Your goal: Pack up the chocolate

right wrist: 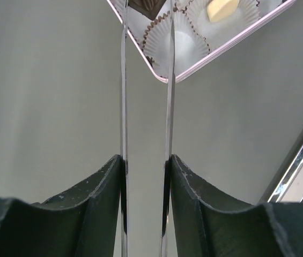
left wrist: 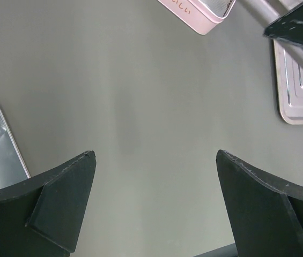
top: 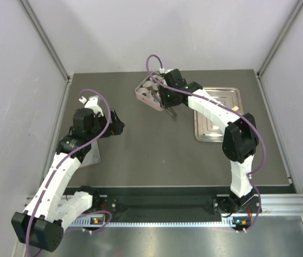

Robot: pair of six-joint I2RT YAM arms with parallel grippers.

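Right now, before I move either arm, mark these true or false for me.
1. The left gripper is open and holds nothing. True.
2. The right gripper is shut on metal tweezers. True.
3. A cream piece sits in a paper cup inside the pink box. True.
4. Every cup in the right wrist view is filled. False: the corner cup is empty.
5. The tweezers point away from the pink box. False: their blades reach over it.
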